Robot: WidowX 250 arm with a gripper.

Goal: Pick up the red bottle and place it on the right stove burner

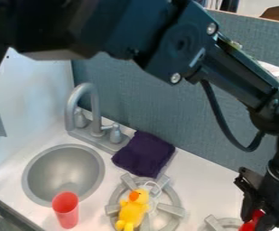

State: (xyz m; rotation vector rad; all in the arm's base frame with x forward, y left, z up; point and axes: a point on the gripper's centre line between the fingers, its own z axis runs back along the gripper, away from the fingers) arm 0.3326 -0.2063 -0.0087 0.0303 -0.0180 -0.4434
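Black arm [183, 45], red object [252, 223] at pincer [260, 212]

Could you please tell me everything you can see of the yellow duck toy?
The yellow duck toy has a rounded head, an orange beak and short limbs. Its exact material is unclear. It rests on the left part of the grey burner, head toward the purple cloth, with a thin pale loop near its head.

Yellow duck [133, 210], purple cloth [143, 154], coral-red cup [66, 210], grey sink [63, 175], white counter [203, 180]
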